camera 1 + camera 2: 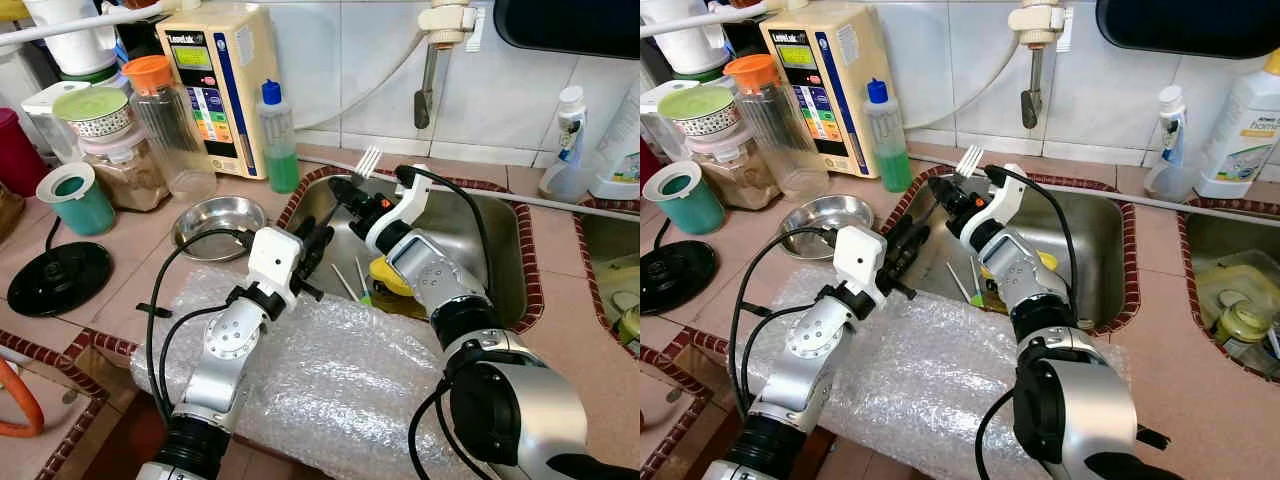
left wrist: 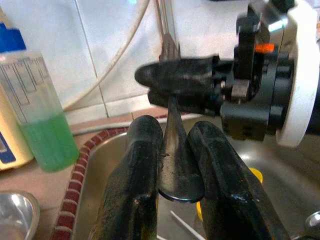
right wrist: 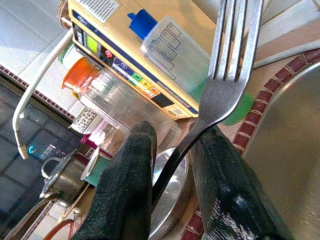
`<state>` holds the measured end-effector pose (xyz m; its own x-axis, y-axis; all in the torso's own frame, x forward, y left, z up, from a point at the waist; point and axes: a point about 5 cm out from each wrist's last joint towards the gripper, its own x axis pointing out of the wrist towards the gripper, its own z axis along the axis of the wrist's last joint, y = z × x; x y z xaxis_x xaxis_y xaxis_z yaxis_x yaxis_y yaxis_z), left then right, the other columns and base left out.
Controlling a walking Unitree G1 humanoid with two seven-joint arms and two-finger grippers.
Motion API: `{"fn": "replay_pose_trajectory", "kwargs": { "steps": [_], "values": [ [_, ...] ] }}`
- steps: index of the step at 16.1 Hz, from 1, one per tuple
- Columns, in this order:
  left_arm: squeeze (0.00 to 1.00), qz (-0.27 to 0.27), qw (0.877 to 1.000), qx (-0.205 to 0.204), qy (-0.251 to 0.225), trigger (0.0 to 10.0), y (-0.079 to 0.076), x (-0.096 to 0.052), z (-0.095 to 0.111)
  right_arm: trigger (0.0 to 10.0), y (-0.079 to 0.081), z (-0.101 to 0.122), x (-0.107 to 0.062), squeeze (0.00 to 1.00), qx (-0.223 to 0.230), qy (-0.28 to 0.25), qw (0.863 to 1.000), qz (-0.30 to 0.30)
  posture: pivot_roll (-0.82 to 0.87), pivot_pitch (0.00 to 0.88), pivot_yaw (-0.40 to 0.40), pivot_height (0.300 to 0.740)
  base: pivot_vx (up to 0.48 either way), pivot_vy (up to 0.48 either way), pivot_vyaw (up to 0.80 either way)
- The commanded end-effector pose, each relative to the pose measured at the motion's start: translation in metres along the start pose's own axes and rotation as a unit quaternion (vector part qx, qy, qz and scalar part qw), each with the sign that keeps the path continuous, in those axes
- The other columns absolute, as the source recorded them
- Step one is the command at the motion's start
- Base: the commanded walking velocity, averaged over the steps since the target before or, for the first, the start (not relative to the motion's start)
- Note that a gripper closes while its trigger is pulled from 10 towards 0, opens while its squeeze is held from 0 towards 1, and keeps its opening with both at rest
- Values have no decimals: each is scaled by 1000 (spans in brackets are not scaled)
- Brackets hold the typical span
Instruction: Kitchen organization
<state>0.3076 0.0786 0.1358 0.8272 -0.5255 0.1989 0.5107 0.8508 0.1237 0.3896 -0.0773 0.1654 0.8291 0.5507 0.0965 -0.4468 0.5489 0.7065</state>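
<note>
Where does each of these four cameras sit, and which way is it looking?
Left eye view: on the head, looking down at the sink and counter; both silver arms show.
Right eye view: the head's other eye, same scene, slightly shifted.
Left wrist view: on the left wrist, looking along the left gripper at the fork handle and right gripper.
Right wrist view: on the right wrist, looking along its own fingers toward the green bottle.
Shared: both wrist views show the fork, held by both grippers.
</note>
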Motion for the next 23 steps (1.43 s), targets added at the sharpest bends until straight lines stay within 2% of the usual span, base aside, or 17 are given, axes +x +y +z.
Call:
{"fn": "replay_pose_trajectory", "kwargs": {
  "steps": [1,8,9,10,11,14,16,18,19,21,22,23],
  "values": [
    [0,3,1000,12,-23,0,6,3,11,0,-2,0,0,0,-8,10,1000,-10,107,0,115,740,0,0,0],
    [0,0,1000,20,-24,0,8,4,11,0,-4,3,-1,0,0,-10,1000,-15,112,0,121,740,0,0,0],
    [0,3,999,22,-22,2471,10,5,12,0,-4,4,-1,0,0,-15,1000,-16,115,0,125,740,0,0,0],
    [863,9,1000,21,-22,10000,11,4,12,0,-5,5,-2,0,1,-19,1000,-20,115,0,125,740,0,0,0],
    [1000,8,1000,9,-21,10000,12,5,11,0,-7,8,-2,0,1,-27,999,-25,115,0,126,740,0,0,0],
    [1000,8,1000,10,-17,10000,12,4,10,0,-9,10,-4,0,-16,-31,999,-34,114,0,127,740,0,0,0],
    [1000,3,1000,6,-11,10000,13,2,8,0,-8,14,-5,0,-72,-40,996,-30,115,0,128,740,0,0,0],
    [1000,1,1000,5,-8,10000,13,1,7,0,-10,16,-7,0,-93,-45,994,-40,117,0,131,740,0,0,0],
    [1000,-6,1000,1,7,10000,14,-1,3,0,-17,20,-11,0,-138,-50,987,-65,117,0,131,740,0,0,0],
    [1000,-19,1000,-4,23,10000,14,-4,-2,0,-22,23,-15,0,-192,-47,976,-85,124,0,131,740,0,0,0],
    [1000,-35,998,-12,45,10000,15,-10,-9,0,-28,22,-19,0,-279,-21,955,-100,125,0,134,740,0,0,0],
    [1000,-41,997,-15,57,10000,15,-15,-13,0,-31,19,-22,0,-322,-4,941,-106,131,0,134,740,0,0,0]
  ]
}}
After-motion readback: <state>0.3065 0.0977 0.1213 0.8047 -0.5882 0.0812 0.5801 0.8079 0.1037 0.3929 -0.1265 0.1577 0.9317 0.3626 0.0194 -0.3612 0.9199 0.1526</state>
